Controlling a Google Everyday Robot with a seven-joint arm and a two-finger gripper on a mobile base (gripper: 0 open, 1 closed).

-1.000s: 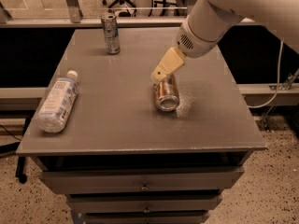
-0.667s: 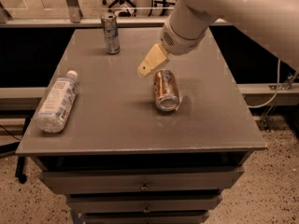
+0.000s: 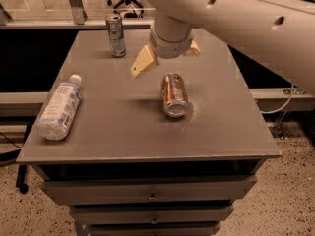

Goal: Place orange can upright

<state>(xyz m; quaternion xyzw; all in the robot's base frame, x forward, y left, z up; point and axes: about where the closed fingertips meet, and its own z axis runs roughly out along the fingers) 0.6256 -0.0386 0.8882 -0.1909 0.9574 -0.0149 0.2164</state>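
The orange can [image 3: 174,94] lies on its side near the middle of the grey table [image 3: 118,132], one silver end facing the front edge. My gripper [image 3: 168,56] hangs just behind and above the can, not touching it. It is open and empty. One beige finger [image 3: 143,63] points down to the left of the can, and the other finger [image 3: 194,48] shows at the right, partly hidden behind the wrist.
A taller slim silver-blue can [image 3: 115,35] stands upright at the back left. A clear plastic bottle with a white cap [image 3: 59,107] lies on its side at the left edge. Drawers sit below the table front. My white arm crosses the upper right.
My gripper has moved left and slightly back, into line behind the orange can. The can still lies on its side in the same place.
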